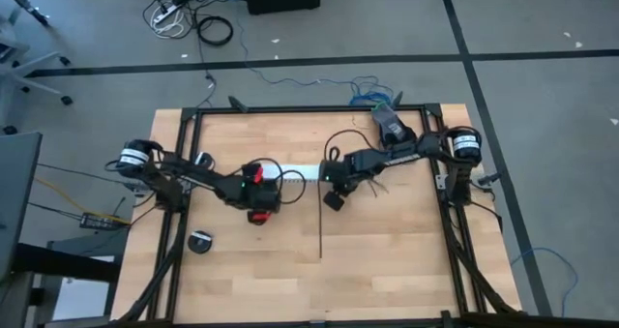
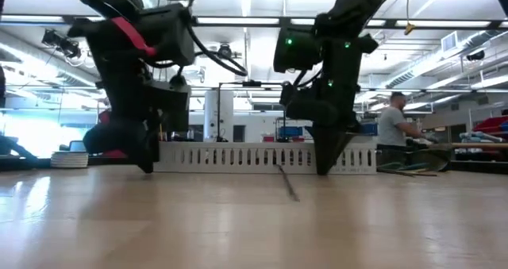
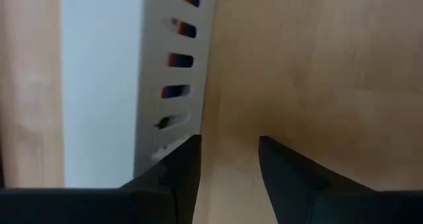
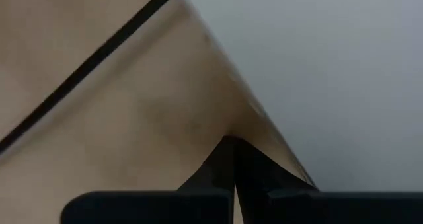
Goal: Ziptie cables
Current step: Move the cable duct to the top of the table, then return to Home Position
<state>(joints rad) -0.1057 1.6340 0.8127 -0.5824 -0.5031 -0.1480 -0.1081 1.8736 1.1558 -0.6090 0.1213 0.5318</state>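
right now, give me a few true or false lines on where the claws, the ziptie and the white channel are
1. The ziptie sticks out from a slot of the white channel, in neither claw. True.
2. The right claw is wide open. False: its fingers are shut together, with nothing between them.
3. The left claw has its fingers apart, right beside the white channel. True.
4. The white channel stands on the bare floor. False: it sits on the wooden table.
5. Coloured cables show through the channel's slots. True.
6. The left claw grips the ziptie. False: nothing is between its fingers.
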